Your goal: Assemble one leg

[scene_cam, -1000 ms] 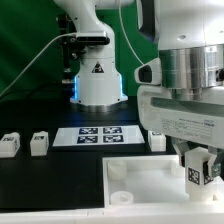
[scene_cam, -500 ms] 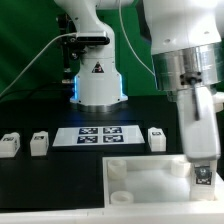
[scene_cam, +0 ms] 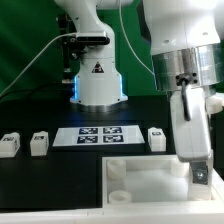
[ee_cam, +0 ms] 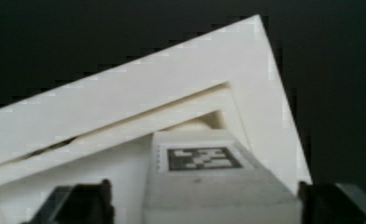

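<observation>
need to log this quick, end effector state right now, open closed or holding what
End effector: open around a leg, over the white panel.

The hand (scene_cam: 199,170) is open around a leg (scene_cam: 201,176) (tagged) over the panel (scene_cam: 140,178).

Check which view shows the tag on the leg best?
Wrist view. The leg fills the lower frame between the gripper's fingers, tag facing the camera, over the white panel. In the exterior view the leg is a small sliver under the gripper, tag hidden by a finger.
</observation>
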You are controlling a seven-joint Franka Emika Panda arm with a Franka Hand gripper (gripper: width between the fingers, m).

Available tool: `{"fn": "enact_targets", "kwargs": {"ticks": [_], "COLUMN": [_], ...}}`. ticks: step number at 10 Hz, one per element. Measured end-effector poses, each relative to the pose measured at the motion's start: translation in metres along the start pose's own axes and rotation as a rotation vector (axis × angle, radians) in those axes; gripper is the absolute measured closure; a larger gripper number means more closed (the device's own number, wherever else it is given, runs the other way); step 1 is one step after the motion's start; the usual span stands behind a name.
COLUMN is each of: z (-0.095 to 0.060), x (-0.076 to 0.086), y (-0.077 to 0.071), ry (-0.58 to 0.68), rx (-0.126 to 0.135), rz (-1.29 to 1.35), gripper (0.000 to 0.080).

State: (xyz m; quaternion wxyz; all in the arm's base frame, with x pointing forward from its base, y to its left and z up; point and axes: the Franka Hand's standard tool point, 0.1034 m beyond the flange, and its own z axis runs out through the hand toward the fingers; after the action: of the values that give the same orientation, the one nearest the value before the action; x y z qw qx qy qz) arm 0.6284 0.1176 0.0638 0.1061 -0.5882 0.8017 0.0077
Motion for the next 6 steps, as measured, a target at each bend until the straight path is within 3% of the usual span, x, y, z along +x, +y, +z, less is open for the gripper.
{"fn": "enact_targets", "kwargs": {"ticks": [1, 3, 6], "z": [0.002, -0.005, -0.030], "x": [-0.001, -0.007, -0.019], "y": [0.004, 0.006, 0.009], "ry": [0.001, -0.010, -0.038], "rx": [-0.010, -0.005, 0.014], "rz": [-0.047, -0.283, -0.277], "gripper": [0.0185, 0.0161, 0.0150]}}
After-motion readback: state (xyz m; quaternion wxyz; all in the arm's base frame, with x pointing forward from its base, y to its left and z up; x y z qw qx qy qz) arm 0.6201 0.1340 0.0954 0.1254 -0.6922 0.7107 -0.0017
